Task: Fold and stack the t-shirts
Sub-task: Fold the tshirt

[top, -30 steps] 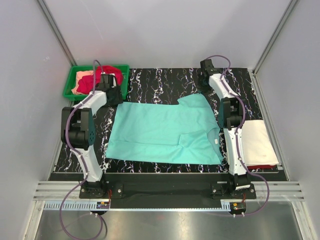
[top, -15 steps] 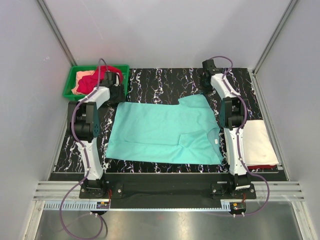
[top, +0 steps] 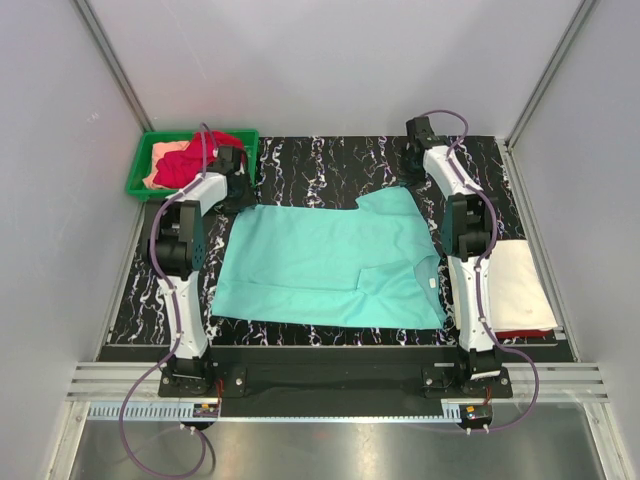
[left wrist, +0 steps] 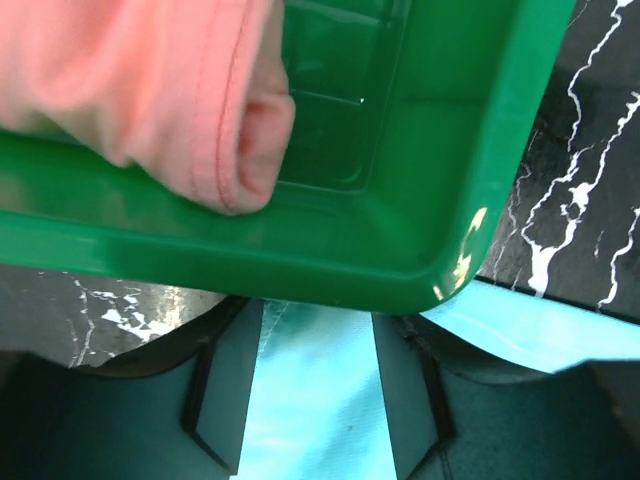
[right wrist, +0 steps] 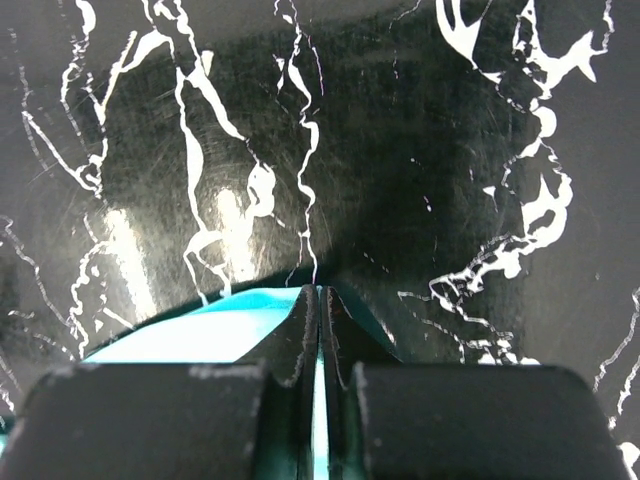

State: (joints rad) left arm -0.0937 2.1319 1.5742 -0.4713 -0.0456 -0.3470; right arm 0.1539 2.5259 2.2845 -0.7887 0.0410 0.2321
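We see the mint-teal t-shirt [top: 320, 265] spread flat mid-tabletop [top: 330, 160]. The right end effector [right wrist: 319, 335] is pinched tight on its far right edge. The left end effector [left wrist: 310, 400] hangs parted over the far left corner, beside the green tray [left wrist: 480, 180] holding a peach t-shirt [left wrist: 130, 80].

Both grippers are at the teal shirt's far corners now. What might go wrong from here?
1. The left gripper is open over the teal t-shirt edge, right against the green tray rim. Closing or lifting here may catch or drag the tray.
2. The right gripper appears shut on only a thin strip of cloth, which may slip out on lifting.
3. If only one corner holds, the fold will likely come out skewed.
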